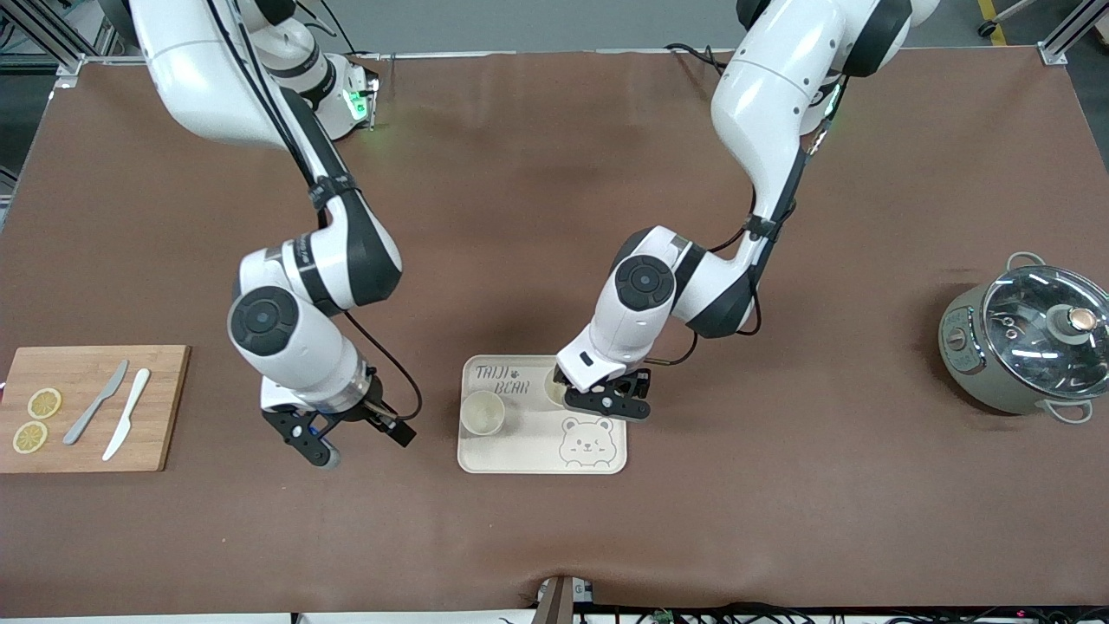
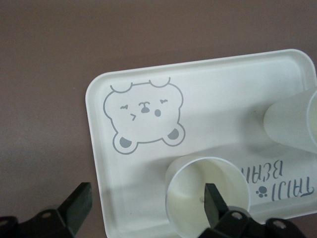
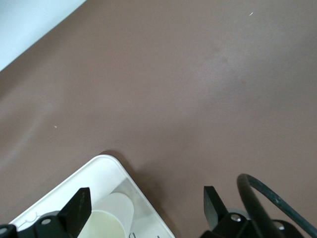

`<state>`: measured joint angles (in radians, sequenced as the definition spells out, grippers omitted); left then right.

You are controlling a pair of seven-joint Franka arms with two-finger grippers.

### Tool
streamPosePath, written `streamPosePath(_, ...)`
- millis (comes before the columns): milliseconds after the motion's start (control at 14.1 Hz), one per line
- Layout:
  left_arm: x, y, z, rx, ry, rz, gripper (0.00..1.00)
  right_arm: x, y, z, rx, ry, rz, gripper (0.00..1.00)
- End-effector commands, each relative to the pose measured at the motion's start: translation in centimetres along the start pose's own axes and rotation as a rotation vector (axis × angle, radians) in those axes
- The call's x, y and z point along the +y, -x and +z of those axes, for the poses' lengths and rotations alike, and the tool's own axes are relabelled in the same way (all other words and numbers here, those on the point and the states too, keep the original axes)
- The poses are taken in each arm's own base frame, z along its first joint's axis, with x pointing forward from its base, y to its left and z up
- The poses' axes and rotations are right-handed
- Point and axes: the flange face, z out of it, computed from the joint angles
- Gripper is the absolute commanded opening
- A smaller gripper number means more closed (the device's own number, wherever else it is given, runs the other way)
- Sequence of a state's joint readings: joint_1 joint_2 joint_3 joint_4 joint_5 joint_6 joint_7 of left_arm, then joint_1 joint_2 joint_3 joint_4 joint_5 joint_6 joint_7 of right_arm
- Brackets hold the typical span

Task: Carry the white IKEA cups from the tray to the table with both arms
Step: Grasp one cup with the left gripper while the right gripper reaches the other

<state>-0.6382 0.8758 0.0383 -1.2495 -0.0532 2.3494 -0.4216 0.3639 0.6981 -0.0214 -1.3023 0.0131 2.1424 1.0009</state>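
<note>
Two white jointed robot arms bend down over a brown-covered table. The left arm folds at the elbow, its wrist pointing down; the left gripper [image 1: 606,400] hangs low over the tray [image 1: 537,459], jaws spread wide, one finger [image 2: 214,201] over the mouth of a cup and the other outside it. The right arm also bends down, its right gripper [image 1: 322,440] hovering over bare tabletop beside the tray, toward the right arm's end, jaws spread and holding nothing.

Two white cups stand upright on the cream tray, which carries a printed bear face. The first cup [image 1: 482,412] sits at the tray's nine o'clock in the front view. The second cup [image 2: 205,191] sits at about one o'clock, mostly hidden under the left gripper.

At the right arm's end lies one wooden cutting board [image 1: 156,433] with two knives [image 1: 95,414] and two lemon slices [image 1: 43,403]. At the left arm's end stands one grey pot [image 1: 988,373] with a glass lid.
</note>
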Motion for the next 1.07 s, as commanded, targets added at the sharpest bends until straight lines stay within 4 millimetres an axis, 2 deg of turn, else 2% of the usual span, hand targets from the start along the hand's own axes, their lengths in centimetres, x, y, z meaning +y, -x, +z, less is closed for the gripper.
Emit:
streamPosePath(0,0.1,-0.1,1.6,0.030,-0.017,0.023,1.00,-1.1,0.8,0.0,0.021,0.012,-0.006,1.00)
streamPosePath(284,0.2,0.5,3.5,0.034,-0.027,0.036,1.00,-3.2,4.6,0.1,0.007,0.008,-0.060,1.00)
streamPosePath(497,0.5,0.9,3.9,0.035,-0.027,0.039,1.00,-4.2,6.9,0.7,0.001,0.014,-0.092,1.00)
streamPosePath(995,1.6,1.5,3.9,0.031,-0.022,0.024,1.00,-4.5,9.6,6.5,-0.009,0.070,-0.139,1.00)
